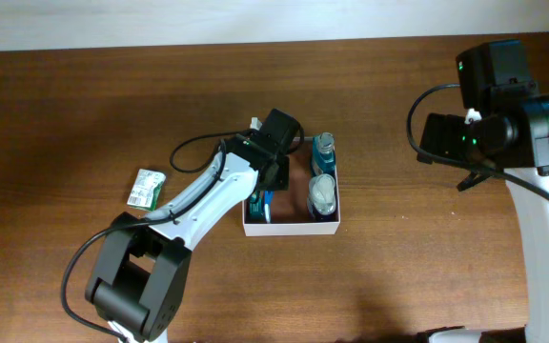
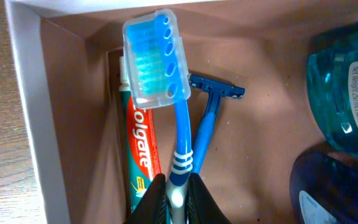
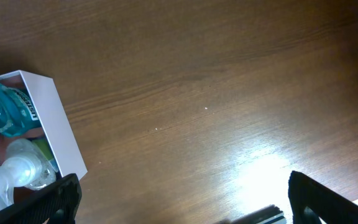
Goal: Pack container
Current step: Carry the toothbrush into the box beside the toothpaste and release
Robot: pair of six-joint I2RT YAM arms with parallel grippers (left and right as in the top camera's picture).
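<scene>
Left gripper [image 2: 176, 200]: bottom centre of wrist view, fingers clamped on blue toothbrush [image 2: 180, 127], capped head toward upper left. Beneath it: Colgate toothpaste tube [image 2: 139, 140], blue razor [image 2: 207, 118]. Container [image 1: 292, 228]: centre of overhead frame, on wooden table [image 1: 427, 267]. Right gripper [image 3: 185, 202]: spread wide, holding nothing, right of container.

One brand name could be read.
"Colgate" ran lengthwise in white letters on the red toothpaste tube [image 2: 140, 149], its first letter just below the capped head of the toothbrush [image 2: 157, 59]. The white label on the blue bottle [image 2: 353, 81] carried fine print too small to read, and the print on the green packet [image 1: 146, 188] was blurred.
</scene>
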